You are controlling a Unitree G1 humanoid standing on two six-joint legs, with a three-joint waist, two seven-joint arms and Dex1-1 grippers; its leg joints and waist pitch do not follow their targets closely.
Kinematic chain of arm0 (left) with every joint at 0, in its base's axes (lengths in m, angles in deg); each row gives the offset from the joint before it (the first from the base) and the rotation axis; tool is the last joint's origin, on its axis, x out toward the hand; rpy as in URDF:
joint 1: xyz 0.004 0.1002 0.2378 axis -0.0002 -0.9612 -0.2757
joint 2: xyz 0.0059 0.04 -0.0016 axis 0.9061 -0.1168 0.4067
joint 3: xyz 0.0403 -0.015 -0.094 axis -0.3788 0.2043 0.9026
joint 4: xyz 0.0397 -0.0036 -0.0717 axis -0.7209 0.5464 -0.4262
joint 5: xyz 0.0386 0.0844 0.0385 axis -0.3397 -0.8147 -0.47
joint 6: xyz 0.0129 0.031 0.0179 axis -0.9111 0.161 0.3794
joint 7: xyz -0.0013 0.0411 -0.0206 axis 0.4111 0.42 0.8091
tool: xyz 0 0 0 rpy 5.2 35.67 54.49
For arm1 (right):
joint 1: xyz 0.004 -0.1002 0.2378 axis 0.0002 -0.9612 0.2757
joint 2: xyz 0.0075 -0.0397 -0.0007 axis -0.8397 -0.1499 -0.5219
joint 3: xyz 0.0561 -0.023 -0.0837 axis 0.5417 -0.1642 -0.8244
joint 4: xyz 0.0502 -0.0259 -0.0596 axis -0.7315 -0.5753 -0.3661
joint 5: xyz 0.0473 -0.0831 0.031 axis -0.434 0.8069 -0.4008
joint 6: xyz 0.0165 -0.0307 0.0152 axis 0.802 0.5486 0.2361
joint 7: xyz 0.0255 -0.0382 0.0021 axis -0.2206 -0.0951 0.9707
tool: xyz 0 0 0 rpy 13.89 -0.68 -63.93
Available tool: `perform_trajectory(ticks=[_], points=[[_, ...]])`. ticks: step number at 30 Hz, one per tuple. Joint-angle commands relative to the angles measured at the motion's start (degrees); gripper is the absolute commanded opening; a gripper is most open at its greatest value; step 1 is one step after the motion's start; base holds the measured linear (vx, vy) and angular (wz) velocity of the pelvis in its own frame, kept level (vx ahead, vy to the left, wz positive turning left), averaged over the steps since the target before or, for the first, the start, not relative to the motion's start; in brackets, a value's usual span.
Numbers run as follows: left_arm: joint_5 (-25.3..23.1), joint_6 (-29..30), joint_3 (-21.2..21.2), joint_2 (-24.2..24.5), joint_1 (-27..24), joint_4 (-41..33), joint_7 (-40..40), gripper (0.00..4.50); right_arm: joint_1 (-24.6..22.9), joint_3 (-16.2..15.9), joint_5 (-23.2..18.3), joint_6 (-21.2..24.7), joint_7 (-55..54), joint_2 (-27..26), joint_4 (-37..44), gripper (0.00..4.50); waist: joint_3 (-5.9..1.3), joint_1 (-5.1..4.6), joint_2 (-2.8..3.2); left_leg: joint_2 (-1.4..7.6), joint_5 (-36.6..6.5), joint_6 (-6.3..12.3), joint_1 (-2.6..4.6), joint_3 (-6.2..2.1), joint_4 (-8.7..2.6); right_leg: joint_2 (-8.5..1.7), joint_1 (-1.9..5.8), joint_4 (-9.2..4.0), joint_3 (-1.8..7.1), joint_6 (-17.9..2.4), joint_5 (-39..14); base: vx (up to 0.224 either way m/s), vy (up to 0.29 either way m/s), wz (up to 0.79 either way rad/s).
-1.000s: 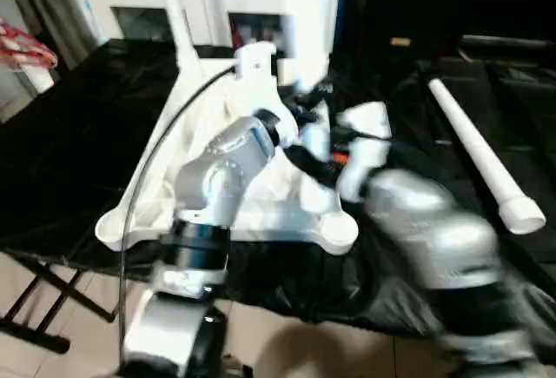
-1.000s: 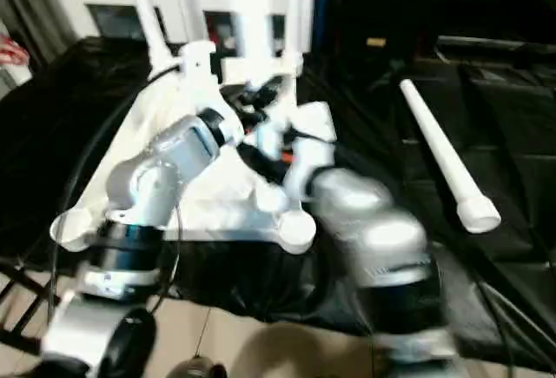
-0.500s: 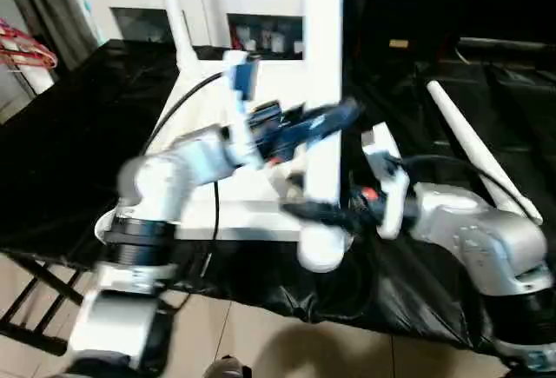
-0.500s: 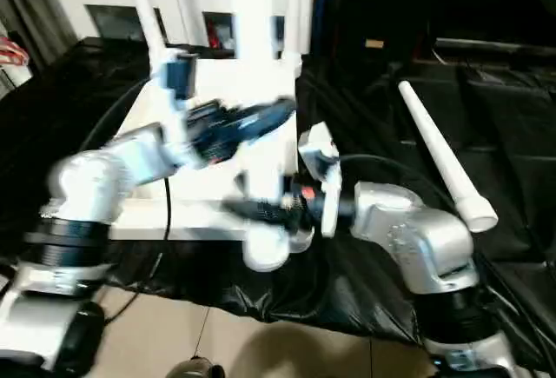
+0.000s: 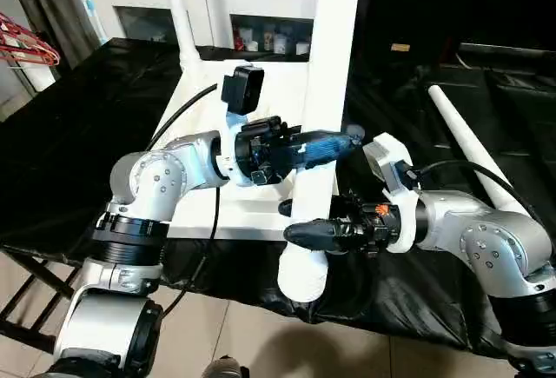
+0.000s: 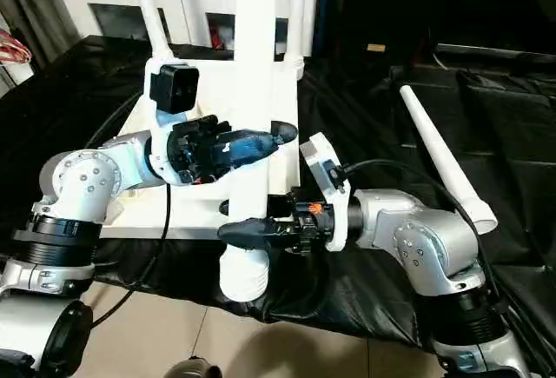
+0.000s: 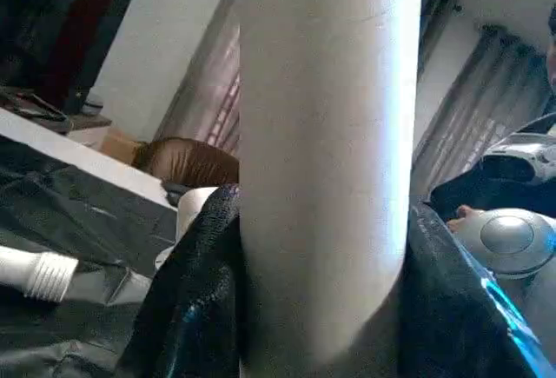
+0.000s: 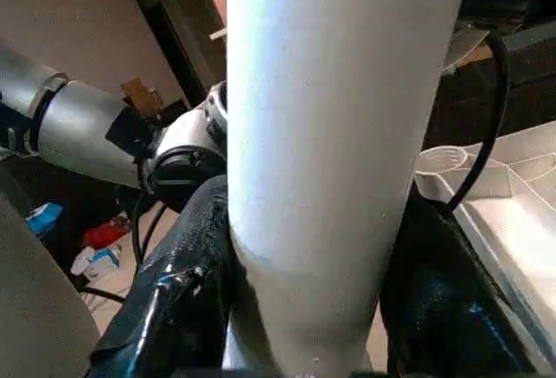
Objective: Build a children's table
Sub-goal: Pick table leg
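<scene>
Both grippers hold one white leg (image 5: 323,109) upright at the near edge of the upturned table top (image 6: 200,208), which lies on the black-covered bench w/ two more legs (image 5: 175,9) standing at its far corners. Left gripper (image 5: 334,145) pinches the leg partway up, right gripper (image 5: 300,232) pinches it lower, near its wide bottom end; in both wrist views the leg sits between the black fingers (image 8: 174,308), touching them on each side. A spare leg (image 5: 478,156) lies flat on the bench, well apart to the right.

The held leg (image 5: 323,91) runs off the top edge; it hides part of the tabletop (image 5: 261,213) behind it.
</scene>
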Motion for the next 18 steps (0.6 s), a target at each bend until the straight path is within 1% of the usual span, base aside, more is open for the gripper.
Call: perform_trajectory(ticks=[1,2,3,4,5,6,7,8,9,10,11,12,13,14,15,16,17,18], points=[[1.9,0.8,-0.7,0.3,0.4,-2.0,-2.9,1.86,-0.6,0.2,0.8,0.4,-1.5,0.3,-0.8,1.87,-4.40,0.18,-0.83,0.97,-8.5,0.69,0.70,-0.30,-3.55,-4.11,3.29,-4.28,2.37,-8.1,-15.9,0.000,0.000,0.00],[1.9,0.8,-0.7,0.3,0.4,-2.0,-2.9,1.86,-0.6,0.2,0.8,0.4,-1.5,0.3,-0.7,1.86,-4.40,0.18,-0.83,0.97,-8.5,0.69,0.70,-0.30,-3.55,-4.11,3.29,-4.28,2.37,-8.1,-15.9,0.000,0.000,0.00],[1.7,0.5,-0.7,0.2,0.5,-1.9,-2.8,1.86,-0.7,0.4,0.8,0.4,-1.8,0.2,-0.7,1.86,-4.46,0.17,-0.64,0.99,-8.7,0.53,0.71,-0.33,-3.53,-4.08,3.31,-4.27,2.37,-8.2,-15.5,0.000,0.000,0.00],[1.1,0.0,-0.9,0.1,0.6,-1.7,-2.4,1.86,-0.8,0.7,0.8,0.4,-2.3,0.0,-0.6,1.86,-4.49,0.15,-0.74,0.96,-8.6,0.53,0.72,-0.32,-3.50,-4.05,3.34,-4.21,2.38,-8.2,-15.2,0.000,0.000,0.00],[0.4,-0.4,-1.1,0.0,0.8,-1.3,-1.8,1.86,-0.8,1.0,0.8,0.3,-2.7,-0.2,-0.6,1.86,-4.50,0.22,-0.30,1.00,-8.8,0.45,0.79,-0.38,-3.52,-4.06,3.26,-4.18,2.36,-8.4,-15.2,0.000,0.000,0.00],[-0.6,-1.2,-0.9,-0.6,1.1,-0.3,-0.1,2.42,-0.8,1.6,1.1,-0.2,-4.0,-0.7,-0.7,1.86,-4.54,0.18,-0.16,0.96,-8.7,0.39,0.73,-0.40,-3.46,-4.03,3.32,-4.16,2.36,-8.6,-14.5,0.000,0.000,0.00],[-0.9,-1.6,-0.7,-1.0,1.3,0.1,0.7,2.56,-0.8,1.8,1.3,-0.5,-4.7,-1.0,-0.7,1.86,-4.51,0.11,-0.43,0.89,-8.9,0.35,0.69,-0.35,-3.49,-3.99,3.38,-4.24,2.31,-8.6,-14.4,0.000,0.000,0.00],[-1.5,-2.6,-0.4,-1.3,1.2,0.1,1.6,2.56,-0.9,2.1,1.9,-1.3,-5.8,-1.4,-0.7,1.86,-4.54,0.16,-0.24,0.92,-9.0,0.17,0.70,-0.43,-3.50,-4.05,3.37,-4.19,2.31,-8.7,-14.4,0.000,0.000,0.00],[-1.6,-2.7,-0.4,-1.3,1.2,0.1,1.7,2.76,-0.9,2.2,2.0,-1.4,-6.0,-1.4,-0.7,1.86,-4.54,0.14,-0.29,1.00,-9.1,0.02,0.78,-0.44,-3.54,-4.07,3.32,-4.33,2.31,-8.6,-14.6,0.000,0.000,0.00],[-2.1,-3.6,-0.3,-1.5,1.2,0.1,2.3,2.76,-0.9,2.4,2.5,-2.1,-6.9,-1.7,-0.7,1.86,-4.53,0.11,-0.37,0.96,-9.2,-0.10,0.77,-0.42,-3.54,-4.05,3.36,-4.29,2.30,-8.5,-14.6,0.000,0.000,0.00],[-4.3,-5.9,-0.3,-2.1,1.0,-0.1,5.3,2.85,-0.9,2.8,3.5,-3.0,-9.1,-2.4,-0.8,1.86,-4.51,0.14,-0.26,1.03,-9.4,-0.34,0.71,-0.51,-3.62,-4.12,3.35,-4.36,2.33,-8.3,-14.7,0.000,0.000,0.00],[-10.1,-10.5,-0.2,-3.7,0.9,0.5,14.6,2.89,-0.6,3.2,6.5,-4.9,-14.3,-4.0,-0.8,1.86,-4.50,0.09,-0.25,1.03,-10.0,-0.63,0.82,-0.52,-3.64,-4.12,3.38,-4.37,2.30,-8.2,-14.8,0.000,0.000,0.00],[-13.1,-12.6,-0.3,-4.2,0.9,0.9,19.2,2.89,-0.3,3.5,7.8,-5.5,-16.9,-4.8,-0.9,1.86,-4.42,0.07,-0.20,1.33,-10.4,-1.15,0.75,-0.69,-3.75,-4.18,3.27,-4.36,2.36,-8.1,-14.7,0.000,0.000,0.00],[-15.6,-14.1,-0.3,-4.5,0.8,1.2,23.0,2.89,0.1,3.8,9.0,-6.1,-19.8,-5.9,-1.0,1.86,-4.42,-0.13,-0.24,1.11,-11.1,-1.82,0.83,-0.75,-3.85,-4.12,3.38,-4.51,2.23,-7.0,-15.6,0.000,0.000,0.00],[-17.0,-14.2,-0.4,-4.4,0.6,1.1,25.5,2.89,0.4,4.1,9.6,-6.4,-21.9,-6.9,-1.1,1.86,-4.48,-0.09,-0.36,0.93,-10.7,-1.85,0.89,-0.65,-3.80,-4.18,3.46,-4.55,2.25,-6.4,-16.3,0.000,0.000,0.00],[-18.4,-14.3,-0.7,-4.3,0.5,1.0,27.8,2.89,0.7,4.5,10.0,-6.6,-23.6,-7.8,-1.2,1.86,-4.54,-0.12,-0.32,0.91,-10.3,-1.88,0.82,-0.69,-3.85,-4.16,3.44,-4.47,2.27,-6.1,-16.1,0.000,0.000,0.00],[-19.8,-14.5,-1.1,-4.2,0.4,0.7,29.7,2.89,1.0,4.6,10.6,-6.8,-25.1,-8.5,-1.3,1.86,-4.59,-0.12,-0.31,0.89,-10.2,-1.83,0.83,-0.65,-3.80,-4.12,3.41,-4.45,2.28,-6.1,-15.8,0.000,0.000,0.00],[-21.0,-14.3,-1.4,-4.3,0.3,0.4,31.7,2.89,1.4,4.6,11.3,-7.0,-26.7,-9.0,-1.4,1.86,-4.59,-0.23,-0.42,0.85,-9.7,-1.75,0.68,-0.69,-3.85,-4.05,3.53,-4.36,2.24,-5.9,-15.0,0.000,0.000,0.00]])
